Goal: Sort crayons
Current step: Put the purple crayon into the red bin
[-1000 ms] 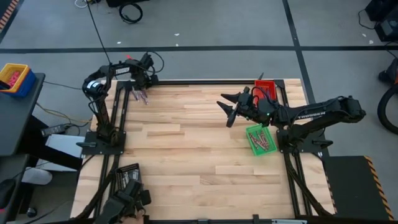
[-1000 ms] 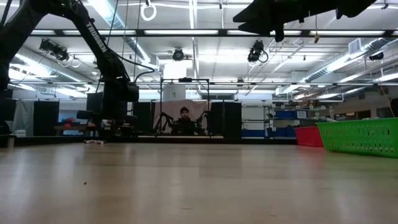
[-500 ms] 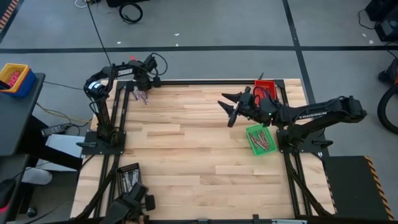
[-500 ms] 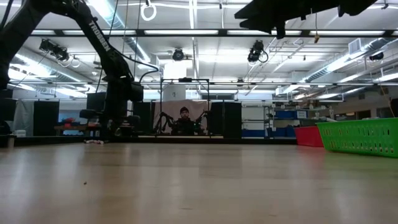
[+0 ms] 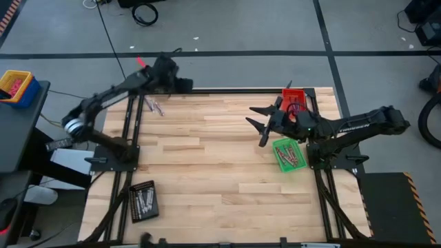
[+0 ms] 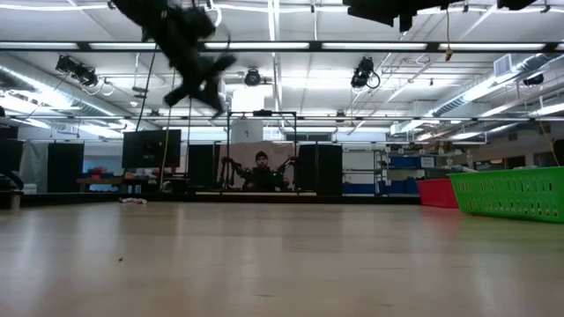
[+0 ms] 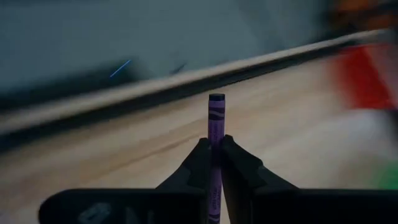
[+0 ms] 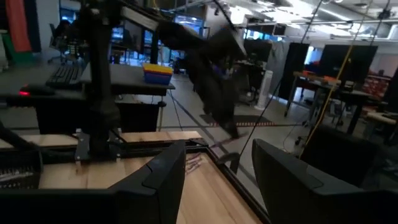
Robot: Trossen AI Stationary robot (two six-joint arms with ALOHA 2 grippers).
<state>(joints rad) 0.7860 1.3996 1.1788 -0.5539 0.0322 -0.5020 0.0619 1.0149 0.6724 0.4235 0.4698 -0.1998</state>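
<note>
the left gripper is clamped on 1 purple crayon, lifted over the table's far left corner. a few loose crayons remain there. green tray, red tray and black tray already hold some. right gripper hovers open, empty.

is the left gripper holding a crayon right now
Yes, in the left wrist view the left gripper is shut on an upright purple crayon.
</note>
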